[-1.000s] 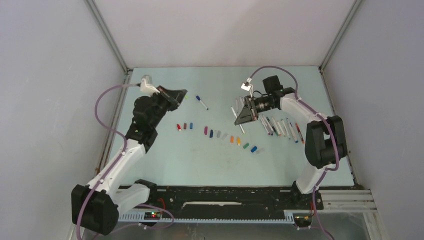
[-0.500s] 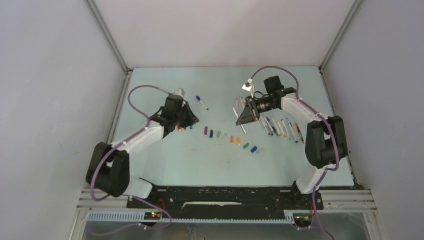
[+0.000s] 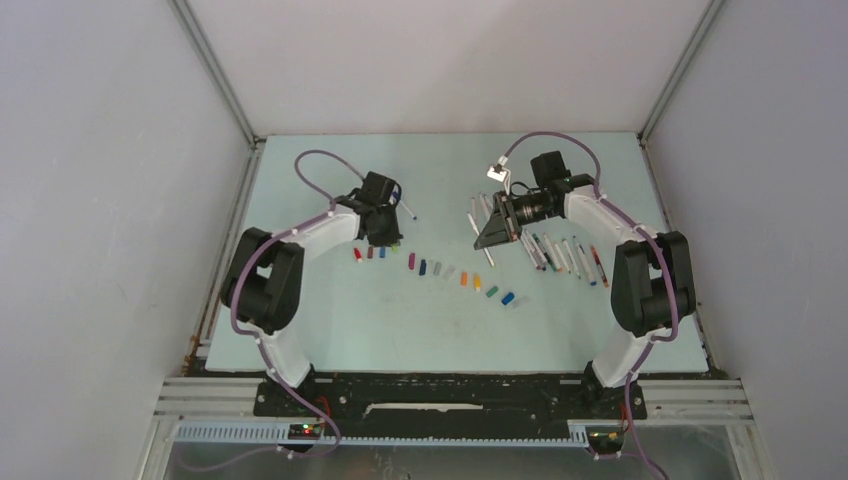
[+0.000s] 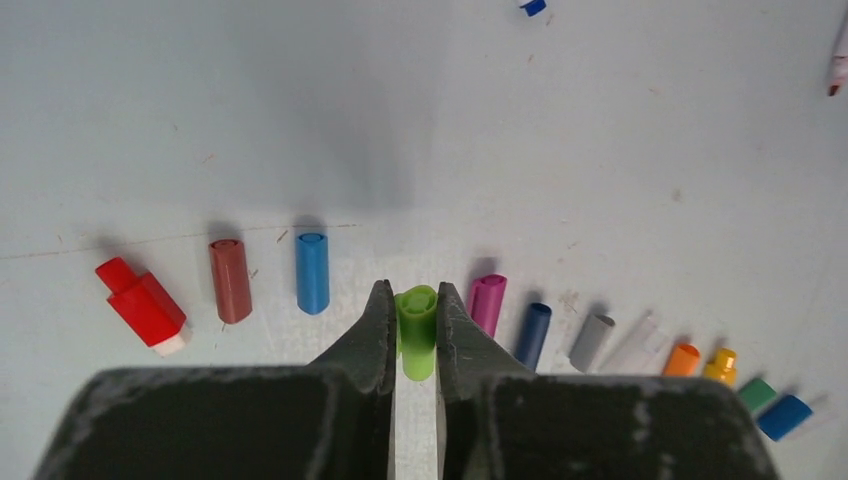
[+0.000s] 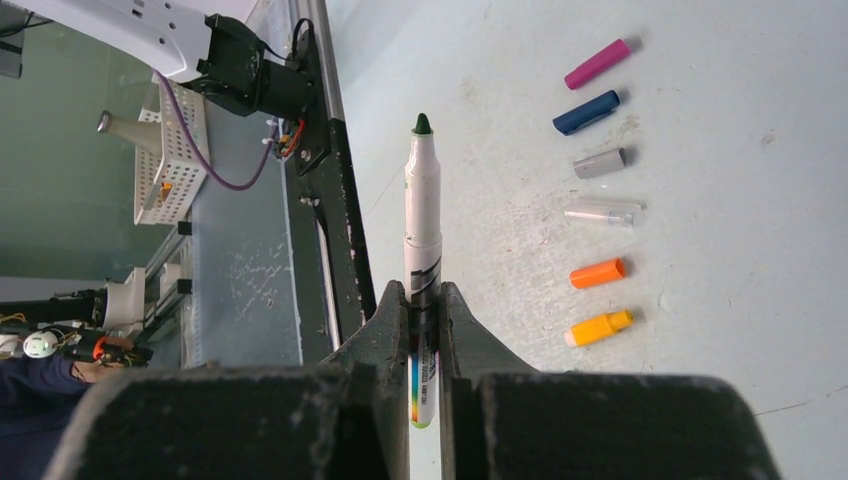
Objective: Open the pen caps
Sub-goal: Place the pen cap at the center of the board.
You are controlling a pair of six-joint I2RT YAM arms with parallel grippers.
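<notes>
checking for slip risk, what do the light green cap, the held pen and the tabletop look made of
The light green cap is likely moulded plastic, semi-gloss: uniform colour, soft sheen. The pen has a smooth white plastic barrel with a printed label; its dark green tip looks matte, probably felt. The tabletop is a pale matte hard sheet, scuffed and speckled; exact material unclear.
</notes>
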